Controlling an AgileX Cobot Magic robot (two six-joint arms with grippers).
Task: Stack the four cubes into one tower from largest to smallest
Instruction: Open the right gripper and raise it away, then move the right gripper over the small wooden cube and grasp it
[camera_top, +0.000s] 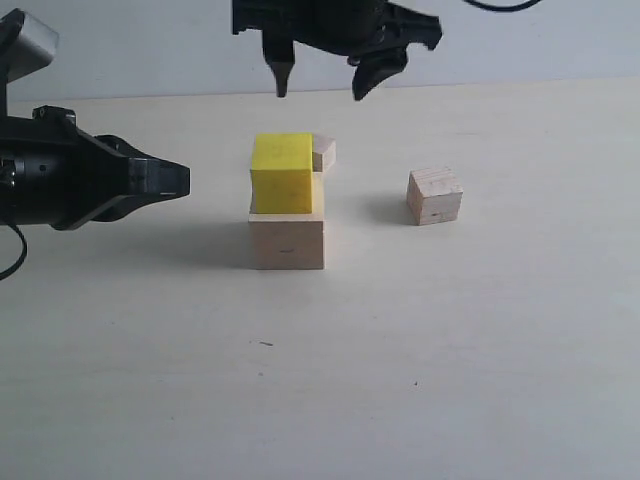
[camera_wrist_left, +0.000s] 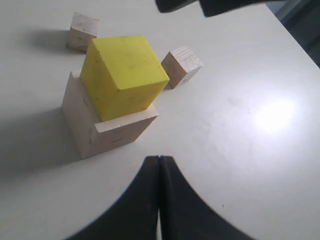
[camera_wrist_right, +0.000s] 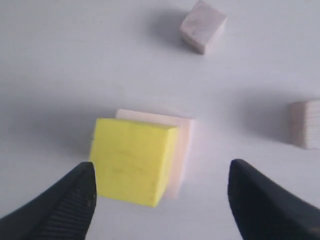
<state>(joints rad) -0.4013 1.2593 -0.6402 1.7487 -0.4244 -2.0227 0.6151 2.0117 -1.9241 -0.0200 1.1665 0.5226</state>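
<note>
2 grippers hold nothing: the right gripper (camera_top: 322, 85), jaws wide apart, hovers above the yellow cube (camera_top: 282, 173), and the left gripper (camera_top: 183, 180), jaws pressed together, sits at its 9 o'clock. That yellow cube rests on the large cube (camera_top: 288, 245). The small cube (camera_top: 325, 155) lies just behind at 1 o'clock, and the medium cube (camera_top: 434, 195) stands apart at 3 o'clock.

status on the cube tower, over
Left gripper shut, off to the left. Right gripper open above yellow cube, which sits on large pale cube. Right-hand cube and rear cube loose on table. Nothing blocking them.
</note>
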